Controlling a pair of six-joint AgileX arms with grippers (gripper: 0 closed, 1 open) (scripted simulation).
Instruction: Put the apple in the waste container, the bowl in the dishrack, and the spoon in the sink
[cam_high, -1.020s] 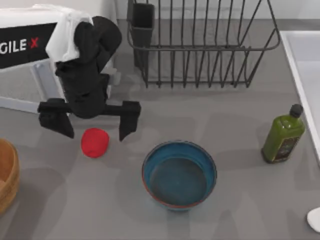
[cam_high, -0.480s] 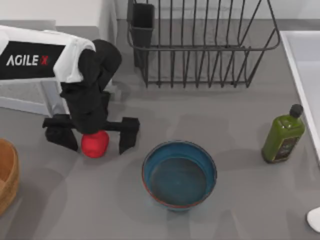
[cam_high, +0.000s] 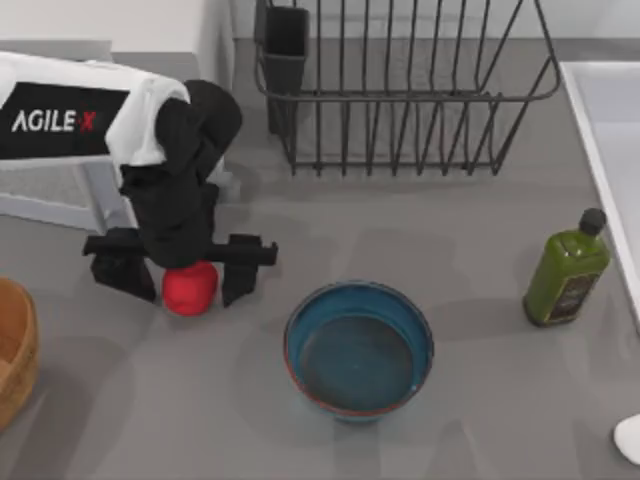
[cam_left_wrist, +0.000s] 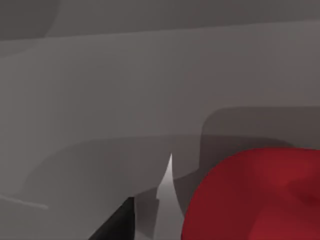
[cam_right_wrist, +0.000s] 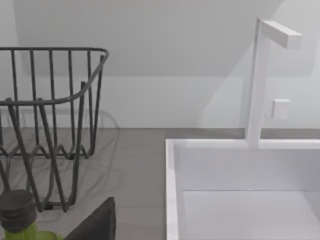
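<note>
The red apple (cam_high: 192, 288) lies on the grey table, left of the teal-blue bowl (cam_high: 359, 347). My left gripper (cam_high: 183, 285) is lowered over the apple, open, one finger close on each side. In the left wrist view the apple (cam_left_wrist: 260, 200) looms large beside a dark finger (cam_left_wrist: 117, 225). The orange-brown waste container (cam_high: 12, 350) sits at the left edge. At the back stands the black wire dishrack (cam_high: 400, 110). The sink (cam_high: 610, 130) is at the right, and the white spoon (cam_high: 630, 438) lies at the lower right edge. Of my right arm's gripper, one dark finger (cam_right_wrist: 95, 222) shows near the sink (cam_right_wrist: 172, 190).
A green bottle (cam_high: 567, 270) stands between the bowl and the sink, its cap (cam_right_wrist: 17, 207) low in the right wrist view. A dark cutlery cup (cam_high: 285, 45) hangs on the dishrack's left end. A white faucet (cam_right_wrist: 257, 80) rises behind the sink.
My left gripper came down over the apple from just behind it. Its fingers have since narrowed toward the apple's sides. The apple has not moved.
</note>
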